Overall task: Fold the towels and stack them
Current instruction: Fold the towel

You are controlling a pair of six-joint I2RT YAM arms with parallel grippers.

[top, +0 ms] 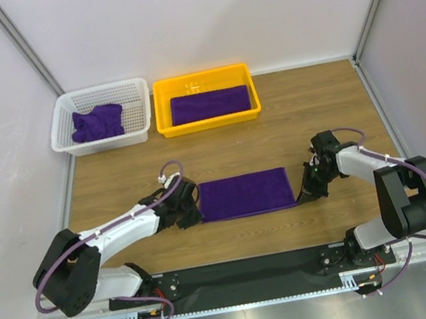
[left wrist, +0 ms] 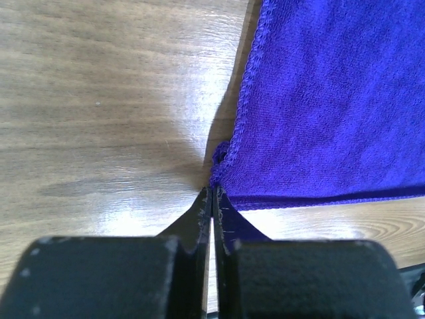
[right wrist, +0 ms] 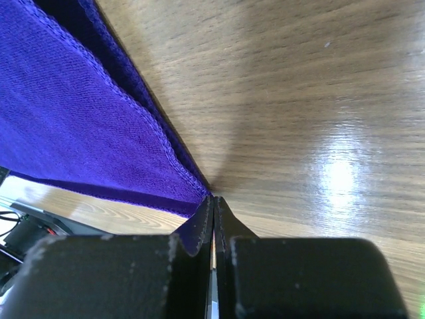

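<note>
As left pincer nips towel, lying flat

Bright, even overhead light. In both wrist views, white glare patches lie on the desk ahead of the jaws, soft shadow gathers at their tips, and the jaws are blurred.

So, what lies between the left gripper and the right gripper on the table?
One purple towel, folded flat, spans the whole stretch from the left gripper to the right gripper; each is shut on a near corner. The top view shows it.
</note>
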